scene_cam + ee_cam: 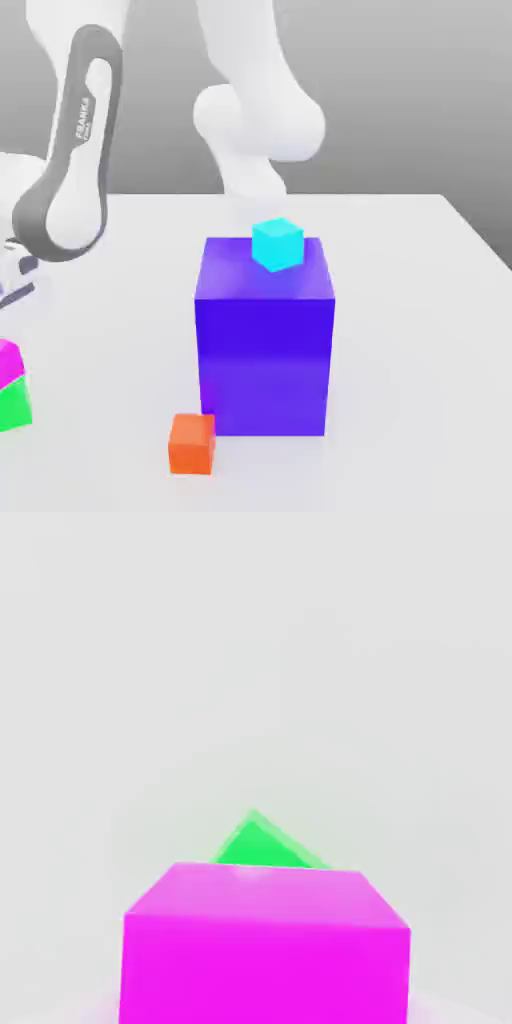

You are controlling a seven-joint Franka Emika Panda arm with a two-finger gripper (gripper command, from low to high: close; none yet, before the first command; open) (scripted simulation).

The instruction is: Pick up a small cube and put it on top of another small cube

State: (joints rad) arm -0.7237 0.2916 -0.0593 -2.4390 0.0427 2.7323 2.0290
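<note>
At the exterior view's left edge the small magenta cube (8, 362) rests on top of the small green cube (14, 402), both partly cut off by the frame. The hand view looks down on the same pair: the magenta cube (265, 952) is close and large, and a corner of the green cube (262, 847) pokes out from under it, turned at an angle to it. My gripper (10, 285) hangs just above the stack at the left edge, mostly cut off. The white arm reaches over from the back.
A big blue-purple block (265, 335) stands mid-table with a small cyan cube (277, 243) on its top. A small orange cube (192, 443) sits on the table at the block's front left corner. The white table (420, 350) stretches off to the right.
</note>
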